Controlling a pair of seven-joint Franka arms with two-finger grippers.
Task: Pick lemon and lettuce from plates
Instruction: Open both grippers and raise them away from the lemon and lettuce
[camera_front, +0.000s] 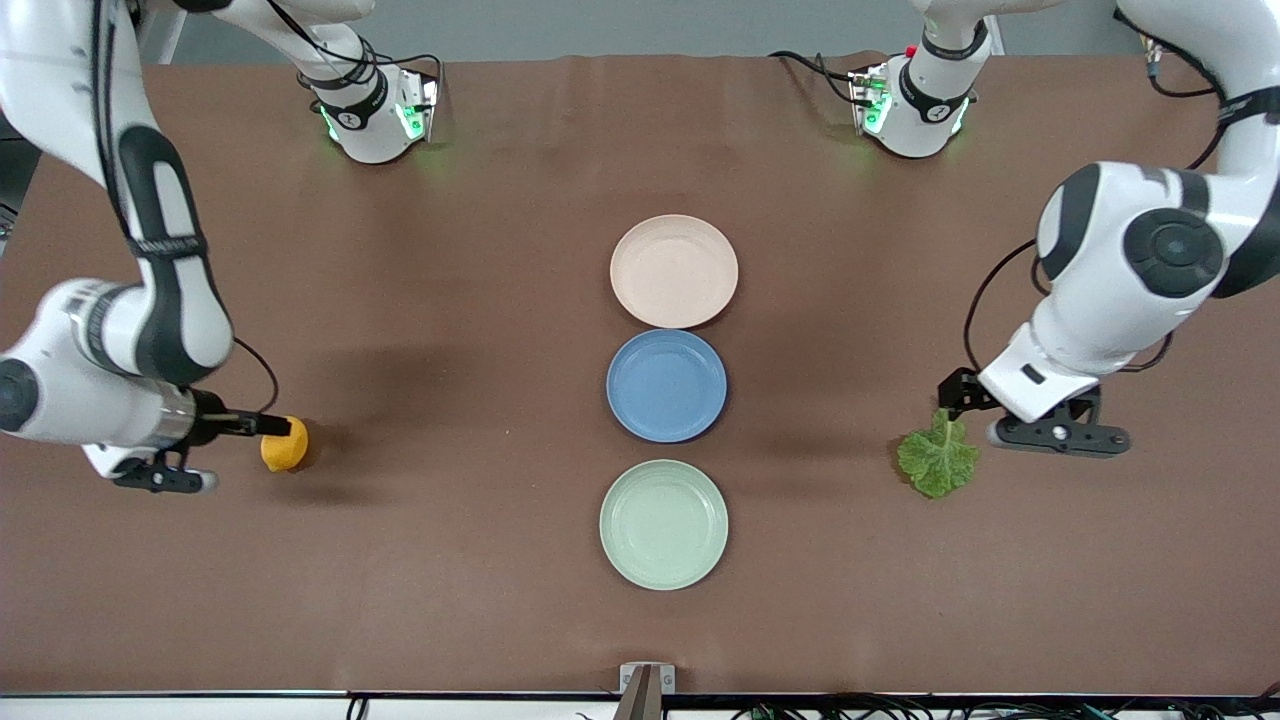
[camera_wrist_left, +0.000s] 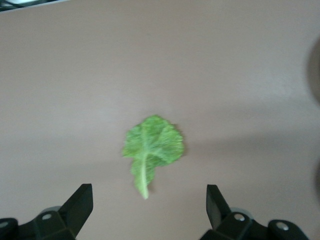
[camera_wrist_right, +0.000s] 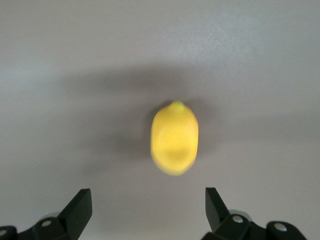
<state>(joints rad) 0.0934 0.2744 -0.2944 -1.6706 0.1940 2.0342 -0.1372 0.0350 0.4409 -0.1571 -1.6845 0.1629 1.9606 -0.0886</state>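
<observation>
With all three plates (camera_front: 673, 271) bare, each wide-open, empty gripper, left (camera_wrist_left: 149, 210) over lettuce (camera_wrist_left: 152, 149), right (camera_wrist_right: 148, 210) over lemon (camera_wrist_right: 174, 138), seems finished and should lift clear.

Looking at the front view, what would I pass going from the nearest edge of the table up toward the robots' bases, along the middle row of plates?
Mint green plate → blue plate → beige-pink plate. All three are bare; the lemon and lettuce lie off on the tablecloth at the two ends.
</observation>
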